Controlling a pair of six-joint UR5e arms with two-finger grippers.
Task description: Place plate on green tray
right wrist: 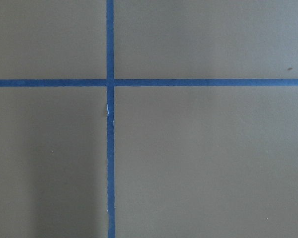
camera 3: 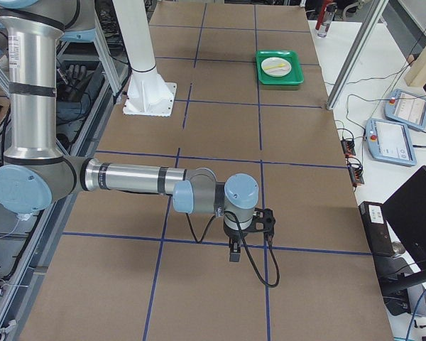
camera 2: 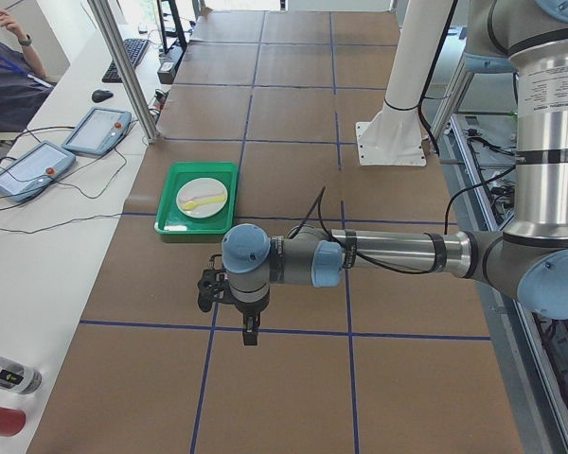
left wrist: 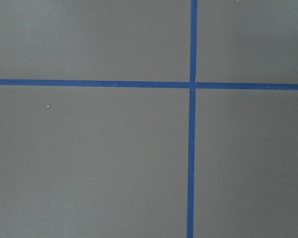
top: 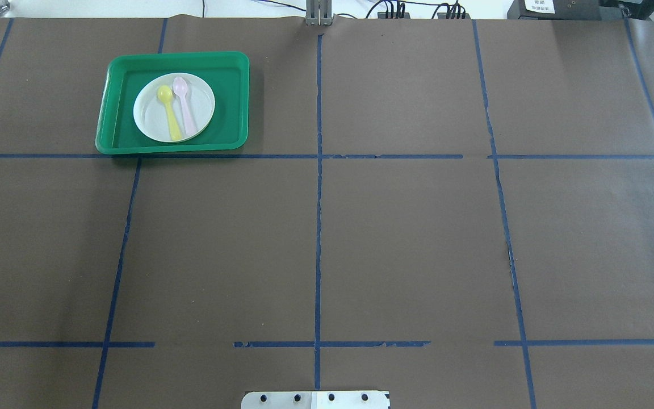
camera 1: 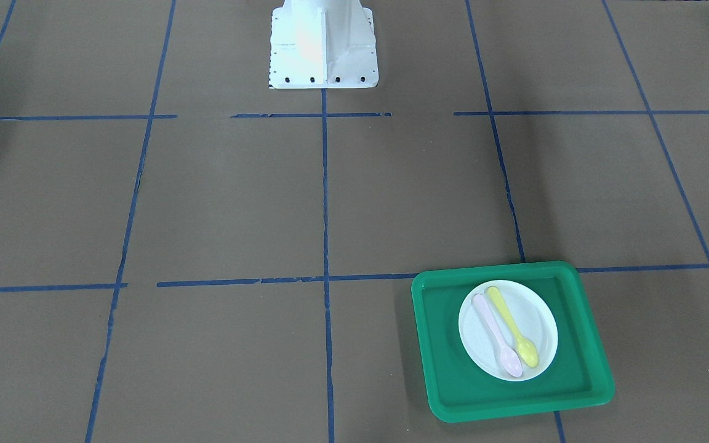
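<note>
The green tray [camera 1: 440, 344] lies on the brown table, far from the robot's base on its left side; it also shows in the overhead view [top: 230, 96]. A white plate [camera 1: 542, 320] sits flat inside the tray, with a yellow spoon [camera 1: 514, 329] and a pink spoon [camera 1: 495, 332] lying on it. My left gripper [camera 2: 251, 331] hangs over the table near the end, well away from the tray [camera 2: 170, 213]. My right gripper [camera 3: 233, 252] hangs over the opposite end. Both show only in the side views, so I cannot tell whether they are open or shut. The wrist views show only table and blue tape.
The robot's white base [camera 1: 324, 46] stands at the table's middle edge. Blue tape lines grid the brown cover. Teach pendants [camera 2: 95, 128] and cables lie on the white bench beyond the tray. A metal post [camera 2: 123, 66] stands at the table's far edge.
</note>
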